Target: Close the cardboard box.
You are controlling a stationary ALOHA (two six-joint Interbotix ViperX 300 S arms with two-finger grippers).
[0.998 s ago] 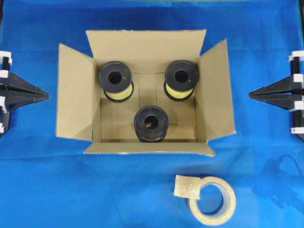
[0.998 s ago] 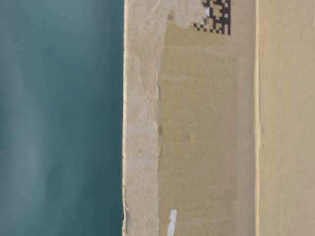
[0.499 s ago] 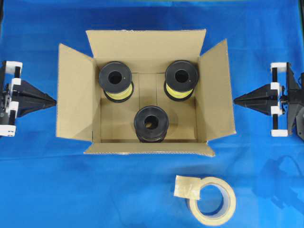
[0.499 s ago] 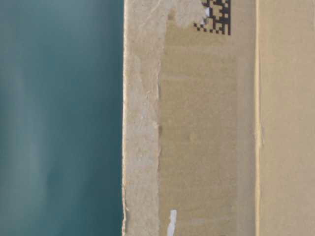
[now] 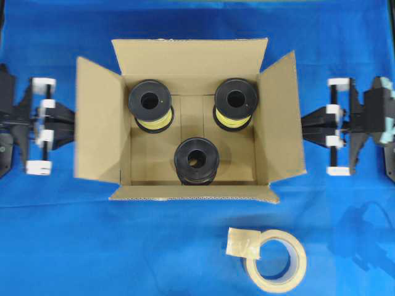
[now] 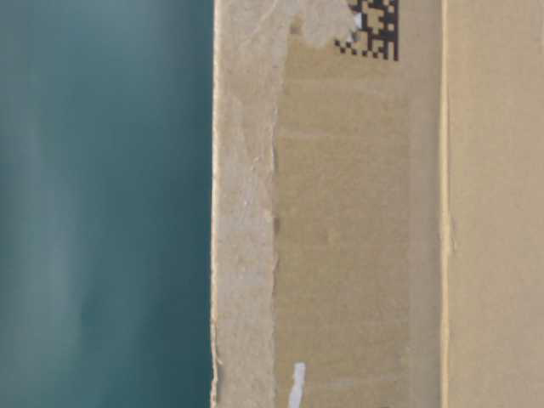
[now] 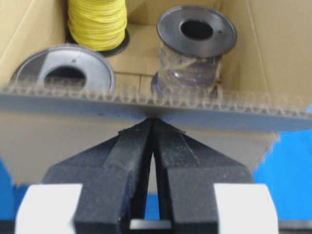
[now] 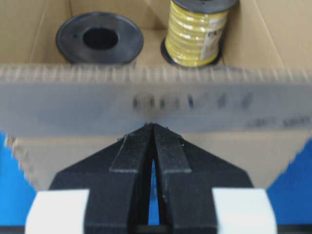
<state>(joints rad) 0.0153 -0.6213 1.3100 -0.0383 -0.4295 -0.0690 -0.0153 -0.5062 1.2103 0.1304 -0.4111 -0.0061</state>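
The cardboard box (image 5: 188,117) sits mid-table, all 4 flaps open, 3 spools (image 5: 196,160) inside. The left gripper (image 7: 153,122) and right gripper (image 8: 153,127), fingers pressed together, meet the side flaps' outer edges. Next, I judge: push both flaps up and inward.
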